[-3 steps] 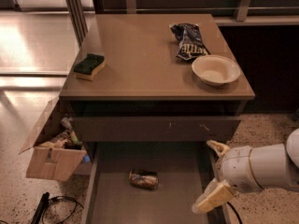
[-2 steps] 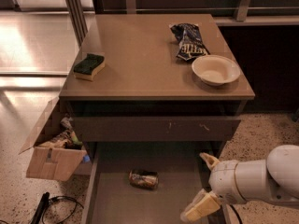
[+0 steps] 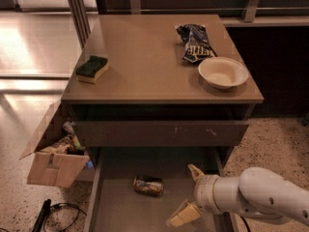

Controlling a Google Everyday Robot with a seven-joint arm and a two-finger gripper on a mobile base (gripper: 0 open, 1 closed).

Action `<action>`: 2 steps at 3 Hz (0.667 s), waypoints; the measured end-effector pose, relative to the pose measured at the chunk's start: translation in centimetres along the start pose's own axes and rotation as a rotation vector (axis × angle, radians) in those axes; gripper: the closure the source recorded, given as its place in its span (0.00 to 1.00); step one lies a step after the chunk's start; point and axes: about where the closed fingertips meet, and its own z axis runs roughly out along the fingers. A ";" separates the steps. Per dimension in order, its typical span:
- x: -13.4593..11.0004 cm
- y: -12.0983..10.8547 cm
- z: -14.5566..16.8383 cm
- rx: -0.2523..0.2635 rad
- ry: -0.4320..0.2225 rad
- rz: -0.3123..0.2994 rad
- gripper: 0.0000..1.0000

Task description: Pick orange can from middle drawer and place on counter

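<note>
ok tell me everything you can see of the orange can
The orange can is small and metallic, orange-gold with pale print, and it looks dented. It lies on its side on the grey floor of the open middle drawer, toward the back, with its long axis running left to right. Only the drawer floor touches it. The tool is to its right over the drawer, open and apart from the can.

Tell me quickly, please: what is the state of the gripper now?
Gripper: open, fingers spread, holding nothing; it is over the middle drawer, to the right of the orange can, not touching it.
</note>
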 end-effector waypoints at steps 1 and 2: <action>-0.4 -2.1 5.4 -0.028 -0.057 -0.053 0.00; -0.4 -2.1 5.4 -0.028 -0.057 -0.053 0.00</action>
